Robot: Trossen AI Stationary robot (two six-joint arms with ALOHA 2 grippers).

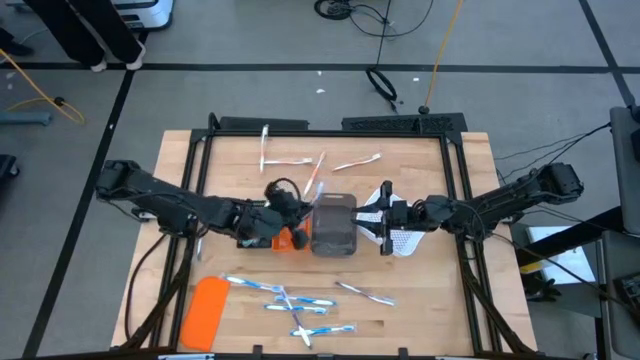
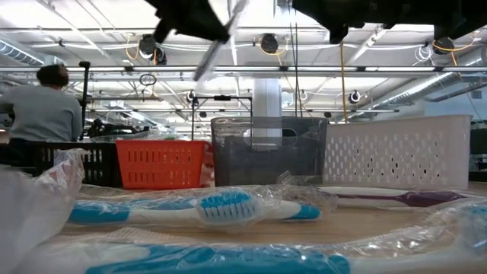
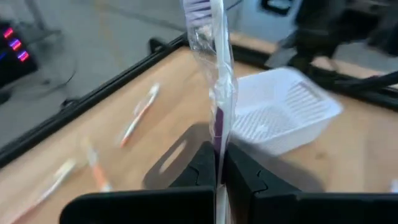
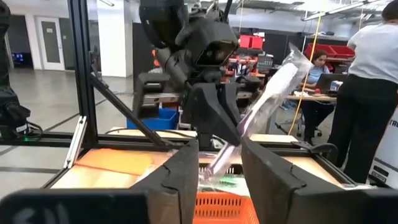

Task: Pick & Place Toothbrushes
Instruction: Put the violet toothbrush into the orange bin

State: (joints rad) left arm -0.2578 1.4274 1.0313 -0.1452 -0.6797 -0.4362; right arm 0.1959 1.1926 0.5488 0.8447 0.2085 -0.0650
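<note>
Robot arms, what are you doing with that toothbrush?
The left gripper is shut on a wrapped purple toothbrush and holds it up over the little trays in the middle of the table. The right gripper is open just across from it, facing that toothbrush but not holding it. A grey tray, an orange tray and a white tray sit between the arms. More toothbrushes lie scattered on the wood.

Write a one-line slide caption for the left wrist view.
Left tool shut on a wrapped toothbrush, held upright above the wooden table beside a white tray.
</note>
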